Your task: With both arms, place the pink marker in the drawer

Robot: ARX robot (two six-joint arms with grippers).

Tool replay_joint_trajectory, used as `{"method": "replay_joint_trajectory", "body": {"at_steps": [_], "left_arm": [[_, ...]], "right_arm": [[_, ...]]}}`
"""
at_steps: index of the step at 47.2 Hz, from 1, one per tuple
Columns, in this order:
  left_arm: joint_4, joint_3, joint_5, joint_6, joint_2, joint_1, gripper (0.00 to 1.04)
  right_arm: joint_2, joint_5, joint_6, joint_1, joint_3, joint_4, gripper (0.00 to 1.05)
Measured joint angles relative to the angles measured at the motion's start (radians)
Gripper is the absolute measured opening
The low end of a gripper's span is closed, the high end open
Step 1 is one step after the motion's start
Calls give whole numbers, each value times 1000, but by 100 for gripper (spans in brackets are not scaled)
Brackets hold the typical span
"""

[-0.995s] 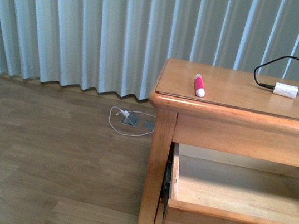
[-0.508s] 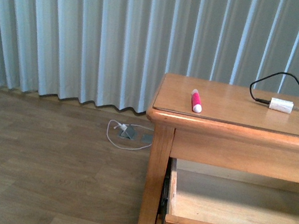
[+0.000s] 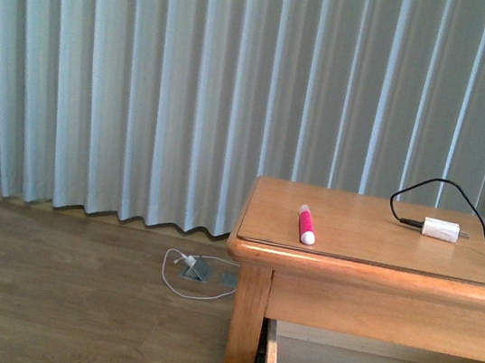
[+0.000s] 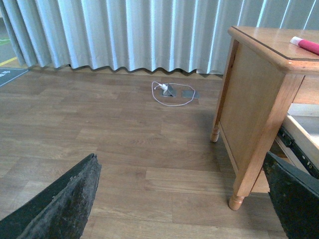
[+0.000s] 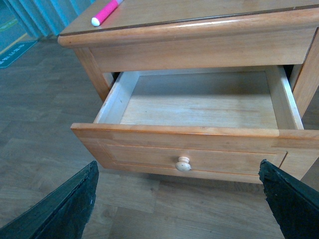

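We saw soft, even daylight filtering through the curtain [image 3: 192, 92], whose pale folds glowed across the front view from 9 through 12 to 3 o'clock. The tabletop [image 3: 354, 227] carried a dull sheen, with a thin glare line along its front edge at 5 o'clock. Shade lay inside the drawer [image 5: 199, 102] beneath that top. The front view was slightly soft and grainy. The left gripper [image 4: 179, 155] and right gripper [image 5: 178, 163] showed as dark, soft-edged wedges.

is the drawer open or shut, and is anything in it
Open and empty: the drawer is pulled out from under the tabletop, its pale floor bare; the pink marker lies on top.
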Motion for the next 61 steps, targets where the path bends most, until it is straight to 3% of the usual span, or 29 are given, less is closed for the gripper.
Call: {"method": "replay_joint_trajectory", "body": {"at_steps": [10, 17, 26, 57, 61], "left_arm": [[0, 0, 0, 0, 0, 0, 99], [0, 0, 0, 0, 0, 0, 99], [0, 0, -1, 0, 0, 0, 99], [0, 0, 0, 0, 0, 0, 99], [29, 3, -209, -57, 67, -69, 99]], "right_arm": [[-7, 15, 1, 1, -3, 10, 95], [-190, 274, 0, 86, -135, 274, 72], [-214, 296, -2, 116, -161, 288, 98], [-214, 297, -3, 117, -161, 288, 96], [-214, 296, -3, 117, -161, 288, 96]]}}
